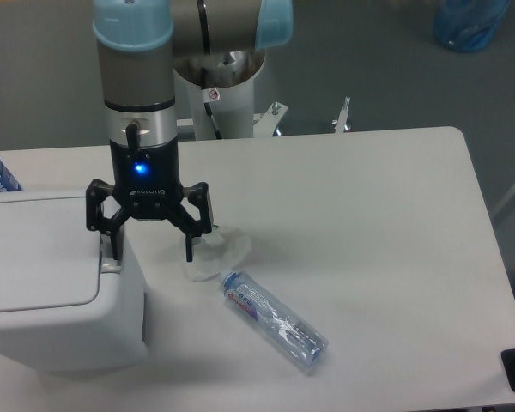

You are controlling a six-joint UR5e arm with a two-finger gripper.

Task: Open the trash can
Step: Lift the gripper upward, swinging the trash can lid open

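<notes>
On my left the trash can [51, 283] sits at the near left of the table [369, 215], its lid down. My gripper [151, 249] hangs over the can's right edge with its fingers spread apart, one fingertip at the tab by the lid corner and the other off the side, holding nothing. Right of it lie a crumpled white wrapper [216, 253] and then a clear plastic bottle [275, 320] on its side.
</notes>
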